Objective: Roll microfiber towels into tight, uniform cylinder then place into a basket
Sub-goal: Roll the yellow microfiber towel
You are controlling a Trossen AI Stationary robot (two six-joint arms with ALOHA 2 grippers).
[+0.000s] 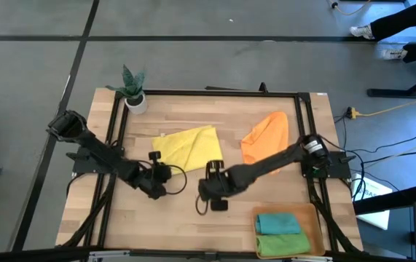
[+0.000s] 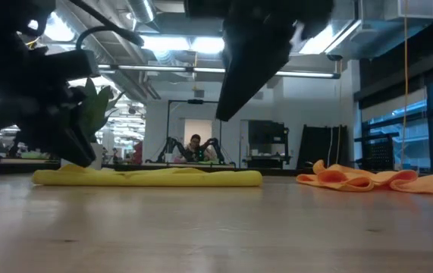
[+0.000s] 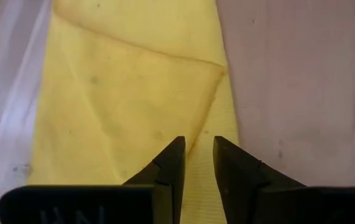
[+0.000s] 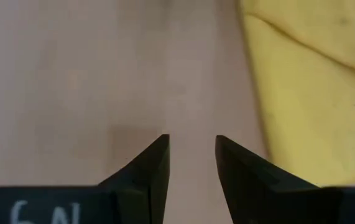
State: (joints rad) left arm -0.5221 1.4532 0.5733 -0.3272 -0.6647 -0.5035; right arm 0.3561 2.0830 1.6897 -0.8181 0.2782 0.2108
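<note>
— Yellow towel (image 1: 187, 145) lay folded flat mid-tabletop (image 1: 266, 204); why did you park both grippers at its near edge?

— Likely to start the roll: left gripper (image 3: 198, 160) narrowly parted, right gripper (image 4: 191, 155) parted and empty beside it.

— And the basket (image 1: 312, 215)?

— It held teal (image 1: 277, 222) and green (image 1: 283, 244) rolls; the orange towel (image 1: 264, 137) waited loose.

Two towels (image 1: 277, 231) in the basket (image 1: 315, 218) (front right corner).
</note>
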